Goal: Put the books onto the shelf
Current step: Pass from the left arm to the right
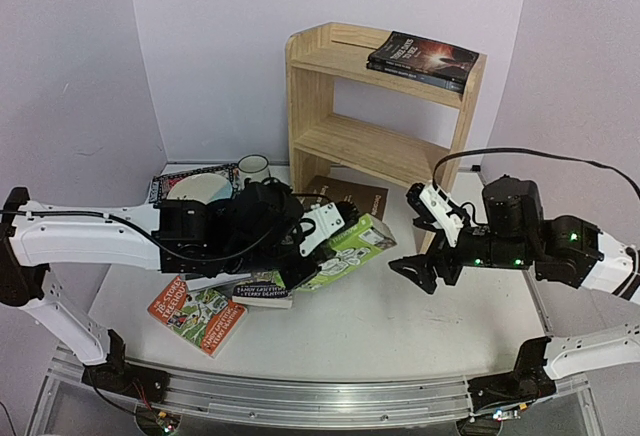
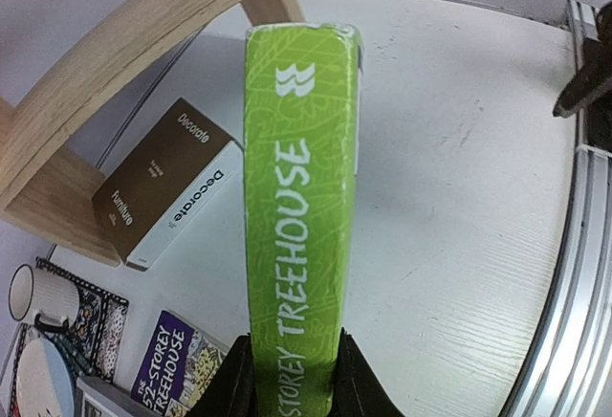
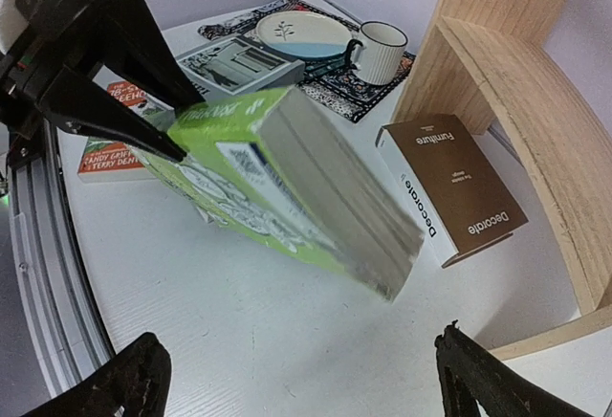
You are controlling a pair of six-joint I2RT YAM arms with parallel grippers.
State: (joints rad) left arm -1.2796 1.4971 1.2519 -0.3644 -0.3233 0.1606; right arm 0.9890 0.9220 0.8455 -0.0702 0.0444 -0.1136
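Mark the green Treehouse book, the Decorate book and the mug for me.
green Treehouse book (image 2: 301,197): left wrist view, middle of its spine.
Decorate book (image 3: 459,183): right wrist view, brown front cover.
mug (image 3: 381,56): right wrist view, outer wall.

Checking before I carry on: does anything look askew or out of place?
The green book hangs tilted in the left hand, off the table. The dark books lie flat and crooked on the top board of the shelf. Nothing spilled or damaged shows.
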